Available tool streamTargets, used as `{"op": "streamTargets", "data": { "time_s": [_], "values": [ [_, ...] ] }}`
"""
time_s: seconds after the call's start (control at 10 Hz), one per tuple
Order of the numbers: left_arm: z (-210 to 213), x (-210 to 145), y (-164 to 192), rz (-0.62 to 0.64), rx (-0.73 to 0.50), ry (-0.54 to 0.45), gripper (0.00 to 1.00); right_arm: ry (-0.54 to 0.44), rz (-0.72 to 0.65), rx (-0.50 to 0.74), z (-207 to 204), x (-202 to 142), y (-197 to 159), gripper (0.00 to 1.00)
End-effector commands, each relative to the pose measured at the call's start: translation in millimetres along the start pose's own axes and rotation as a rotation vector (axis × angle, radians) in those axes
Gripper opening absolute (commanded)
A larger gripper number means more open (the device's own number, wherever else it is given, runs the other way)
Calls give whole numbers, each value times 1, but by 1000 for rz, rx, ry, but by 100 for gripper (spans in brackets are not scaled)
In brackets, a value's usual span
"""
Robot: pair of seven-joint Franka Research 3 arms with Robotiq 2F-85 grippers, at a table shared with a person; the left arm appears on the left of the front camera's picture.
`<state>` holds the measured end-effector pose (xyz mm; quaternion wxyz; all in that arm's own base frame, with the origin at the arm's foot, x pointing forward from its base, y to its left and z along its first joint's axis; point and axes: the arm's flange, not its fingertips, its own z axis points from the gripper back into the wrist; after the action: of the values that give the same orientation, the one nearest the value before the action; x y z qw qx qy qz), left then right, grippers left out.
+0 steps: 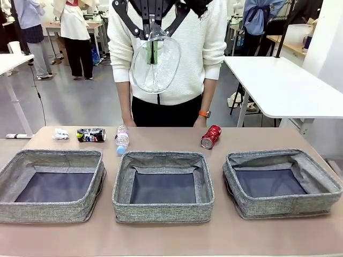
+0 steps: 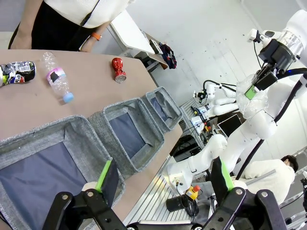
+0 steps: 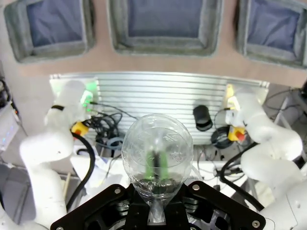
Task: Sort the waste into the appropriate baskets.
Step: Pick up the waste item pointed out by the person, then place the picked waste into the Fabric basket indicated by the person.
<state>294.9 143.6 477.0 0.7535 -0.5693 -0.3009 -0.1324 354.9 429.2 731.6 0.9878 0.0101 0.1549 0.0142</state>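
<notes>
Clear crumpled plastic cup (image 1: 161, 72): in the front view, upper centre of the frame, raised well above the table (image 1: 161, 238). The right gripper (image 1: 154, 56) is clamped on it, both green pads showing through the clear wall. In the right wrist view the cup sits at lower centre with the fingers closed on it, and the three baskets line the top edge.

Left gripper (image 2: 163, 177): lower centre of the left wrist view, fingers spread wide with nothing between them. The rim of one basket lies at lower left of that view.

Waste lying on the table, front view, along the far edge:
- white paper wad (image 1: 60, 134), left of frame;
- crushed dark blue can (image 1: 91, 135), just right of the wad, on its side;
- clear blue-capped plastic bottle (image 1: 121, 139), left of centre, on its side, cap pointing toward the baskets;
- crushed red can (image 1: 210, 136), right of centre, on its side, well apart from the bottle.

Baskets, front view, one row across the lower half: left basket (image 1: 10, 174), middle basket (image 1: 122, 179), right basket (image 1: 321, 179). No waste is visible in any of them.

A person (image 1: 209, 48) stands at the far side, centre of frame, behind the raised cup.
</notes>
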Motion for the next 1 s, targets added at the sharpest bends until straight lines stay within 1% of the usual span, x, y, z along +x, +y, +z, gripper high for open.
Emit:
{"op": "streamTargets", "data": {
  "time_s": [0.0,0.9],
  "values": [
    [-1,1,-2,-17,-20,-20,100,-1,11,-7,0,-4,-2,1],
    [-1,1,-2,-17,-20,-20,100,-1,11,-7,0,-4,-2,1]
  ]
}}
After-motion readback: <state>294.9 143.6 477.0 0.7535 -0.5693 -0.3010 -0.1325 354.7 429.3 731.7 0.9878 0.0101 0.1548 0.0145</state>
